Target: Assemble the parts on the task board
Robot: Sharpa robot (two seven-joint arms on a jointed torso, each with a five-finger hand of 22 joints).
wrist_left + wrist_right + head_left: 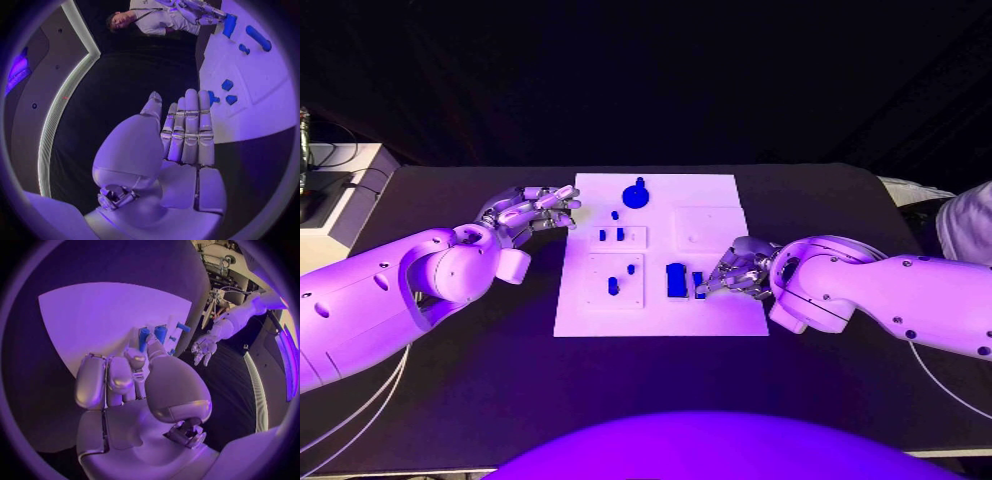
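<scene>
- 1 task board (pixel 708 190), white, on 1 black table (pixel 473 400)
- 8 blue parts visible on board in head view: 1 round knobbed part (pixel 636 195), 1 tiny piece (pixel 615 215), 2 short pegs (pixel 612 235), 2 pegs (pixel 622 278) lower down, 1 tall block (pixel 676 280), 1 smaller block beside it
- 2 hands: left hand (pixel 535 212), right hand (pixel 737 268)

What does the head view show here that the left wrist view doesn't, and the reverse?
Head view: the whole task board, with the round part at its far end. Left wrist view: the left hand from its palm side, fingers straight, holding nothing. Shared: the small blue parts and the right hand, fingers at the smaller blue block; grip unclear.
</scene>
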